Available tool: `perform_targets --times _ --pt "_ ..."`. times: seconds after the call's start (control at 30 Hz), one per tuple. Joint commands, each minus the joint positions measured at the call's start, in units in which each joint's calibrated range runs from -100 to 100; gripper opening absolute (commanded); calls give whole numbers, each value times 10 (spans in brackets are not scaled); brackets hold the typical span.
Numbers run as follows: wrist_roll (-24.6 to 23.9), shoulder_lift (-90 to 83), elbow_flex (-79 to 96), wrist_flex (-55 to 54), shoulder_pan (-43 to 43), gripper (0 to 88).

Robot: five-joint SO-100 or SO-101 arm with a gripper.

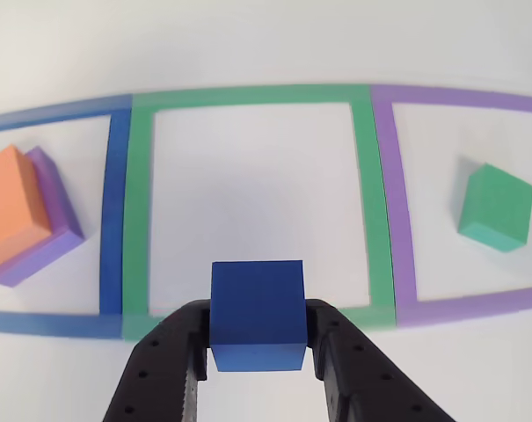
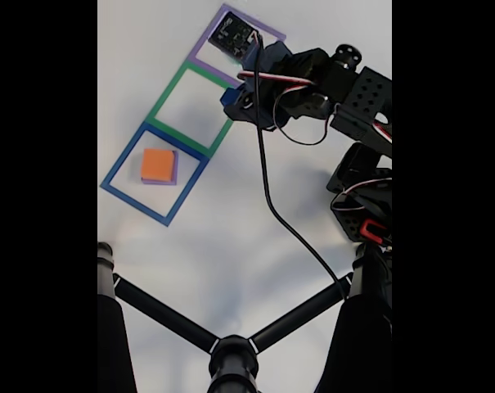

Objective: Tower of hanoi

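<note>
In the other view my black gripper (image 1: 258, 338) enters from the bottom edge, shut on the small blue cube (image 1: 258, 312), held at the near edge of the green frame (image 1: 248, 95). The orange block (image 1: 13, 205) sits on the flat purple block (image 1: 53, 230) inside the blue frame (image 1: 116, 202) at the left. The green block (image 1: 496, 207) lies inside the purple frame (image 1: 390, 193) at the right. In the fixed view the gripper (image 2: 231, 100) with the blue cube (image 2: 230, 97) hangs by the green frame (image 2: 173, 135), and the orange block (image 2: 157, 164) rests in the blue frame (image 2: 124, 168).
The frames lie in a row on a white table (image 2: 231, 246). In the fixed view the arm's body (image 2: 353, 90) and base stand at the right, a black cable (image 2: 272, 196) trails across the table, and a black tripod (image 2: 231, 352) spans the bottom.
</note>
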Motion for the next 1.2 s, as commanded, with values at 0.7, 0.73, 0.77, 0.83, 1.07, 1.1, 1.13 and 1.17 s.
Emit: perform_targets --times 0.7,0.73,0.77,0.83,1.07,1.1,1.13,1.17 --pt "2 454 179 -834 14 58" --pt "2 468 179 -848 14 59" --pt "2 479 179 -859 14 59" --pt "2 501 177 -879 13 59" --pt "2 551 177 -923 11 60" --pt "2 555 176 -923 11 62" --pt "2 558 174 -923 12 63" --pt "2 561 173 -923 12 64"
